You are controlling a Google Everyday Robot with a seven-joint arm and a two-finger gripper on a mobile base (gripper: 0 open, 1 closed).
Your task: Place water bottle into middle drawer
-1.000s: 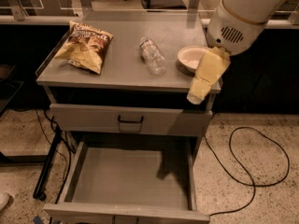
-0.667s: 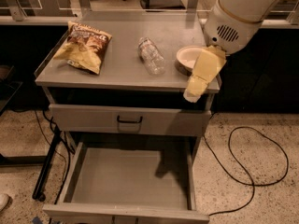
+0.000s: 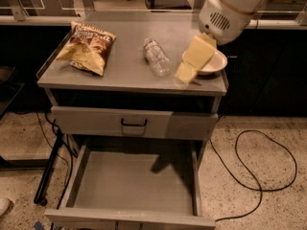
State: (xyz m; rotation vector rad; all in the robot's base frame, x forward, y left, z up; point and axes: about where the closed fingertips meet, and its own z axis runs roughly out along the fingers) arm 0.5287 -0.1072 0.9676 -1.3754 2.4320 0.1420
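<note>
Roughly midway across the grey cabinet top [image 3: 120,73]: water bottle [image 3: 156,56], lying on its side. Looked clear, crinkled and thin-walled. Judged light, soft enough to buckle under a hard squeeze, smooth enough to slip, and apt to roll if nudged. Best taken across the middle of the body rather than by either end.

Hovered just right of the bottle, near but not touching: gripper [image 3: 184,74], a pale wedge angled down from a white arm, carrying nothing. Could not tell whether open or closed.

Sat right behind the gripper, close enough to be knocked: white bowl [image 3: 213,66]. Lay well to the left, out of the way: chip bag [image 3: 86,47].

Stood pulled out below, open toward the viewer: middle drawer [image 3: 129,181]. Closed above it: drawer front with black handle [image 3: 134,122]. Nothing seen barring the way down except the cabinet top's front edge.
</note>
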